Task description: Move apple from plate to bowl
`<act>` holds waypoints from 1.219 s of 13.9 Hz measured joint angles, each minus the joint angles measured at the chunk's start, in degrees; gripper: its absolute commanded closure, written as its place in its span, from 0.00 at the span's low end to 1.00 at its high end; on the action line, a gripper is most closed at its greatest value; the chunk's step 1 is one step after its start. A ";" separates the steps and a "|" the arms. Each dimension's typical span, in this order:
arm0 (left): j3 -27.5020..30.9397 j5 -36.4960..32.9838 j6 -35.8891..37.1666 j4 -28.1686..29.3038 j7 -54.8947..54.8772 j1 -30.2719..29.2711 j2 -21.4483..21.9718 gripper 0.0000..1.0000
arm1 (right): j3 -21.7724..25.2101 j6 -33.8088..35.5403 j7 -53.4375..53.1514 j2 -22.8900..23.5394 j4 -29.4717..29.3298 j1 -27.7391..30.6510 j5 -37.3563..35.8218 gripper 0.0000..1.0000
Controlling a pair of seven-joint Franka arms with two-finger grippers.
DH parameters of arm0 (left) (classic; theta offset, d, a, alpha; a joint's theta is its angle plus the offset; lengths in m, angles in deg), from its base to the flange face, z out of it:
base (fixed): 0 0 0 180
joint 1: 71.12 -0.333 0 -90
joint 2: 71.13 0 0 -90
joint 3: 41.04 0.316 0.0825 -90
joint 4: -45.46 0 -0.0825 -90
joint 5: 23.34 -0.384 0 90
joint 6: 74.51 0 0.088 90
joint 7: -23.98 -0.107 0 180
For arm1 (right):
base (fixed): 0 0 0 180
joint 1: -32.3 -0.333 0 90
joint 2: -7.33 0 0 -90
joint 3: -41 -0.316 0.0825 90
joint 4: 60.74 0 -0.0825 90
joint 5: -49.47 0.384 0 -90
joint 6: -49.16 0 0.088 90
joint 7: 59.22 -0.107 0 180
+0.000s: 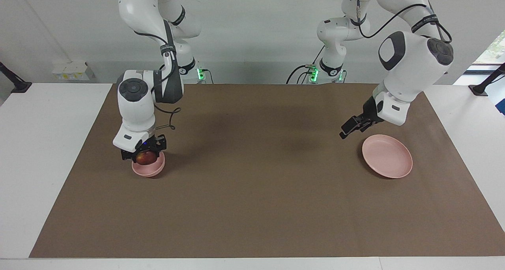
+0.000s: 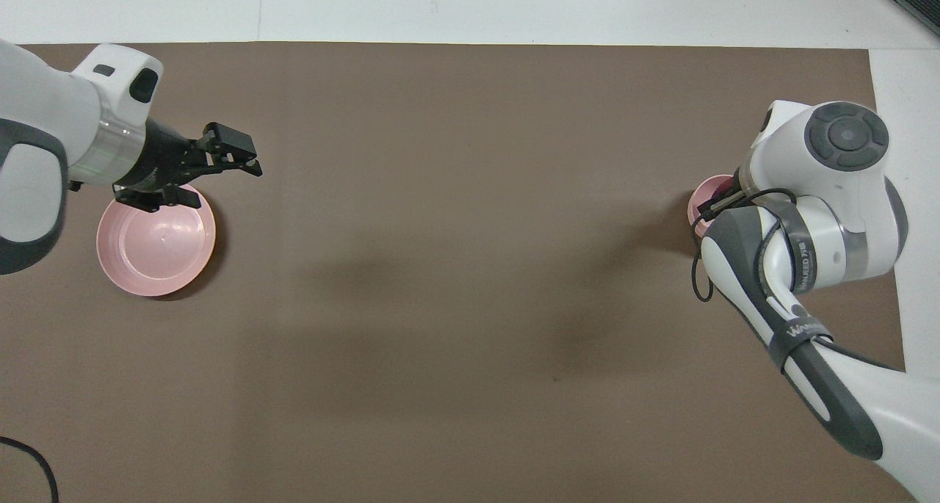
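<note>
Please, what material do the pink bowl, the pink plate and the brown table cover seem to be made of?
The bowl and the plate look like matte plastic or melamine: even pale pink, smooth, with only a soft sheen; glazed ceramic is possible. The brown table cover seems to be paper or thin board: flat, dull, with clean straight edges.

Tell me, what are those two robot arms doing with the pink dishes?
The right gripper is shut on a red apple and holds it just above the small pink bowl at its end of the table. The big pink plate at the other end has nothing on it. The left gripper hangs open in the air by the plate, holding nothing.
</note>
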 measured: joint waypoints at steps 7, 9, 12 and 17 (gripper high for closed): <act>16.30 -4.00 0.39 -1.26 -27.09 9.44 1.76 0.00 | 0.00 -1.41 -0.10 2.49 0.28 0.60 0.01 1.00; 16.49 -5.79 1.09 -1.57 -28.35 9.41 3.43 0.00 | 0.00 -1.49 -0.33 2.96 0.33 0.61 0.01 0.96; 16.32 -7.94 5.52 -1.87 -28.50 9.44 7.06 0.00 | 0.00 -1.53 -0.36 3.26 0.47 0.76 0.01 0.86; 9.87 -10.08 12.70 -2.07 -28.42 3.88 10.69 0.00 | 0.00 -1.57 -0.96 3.88 0.67 0.97 0.05 0.54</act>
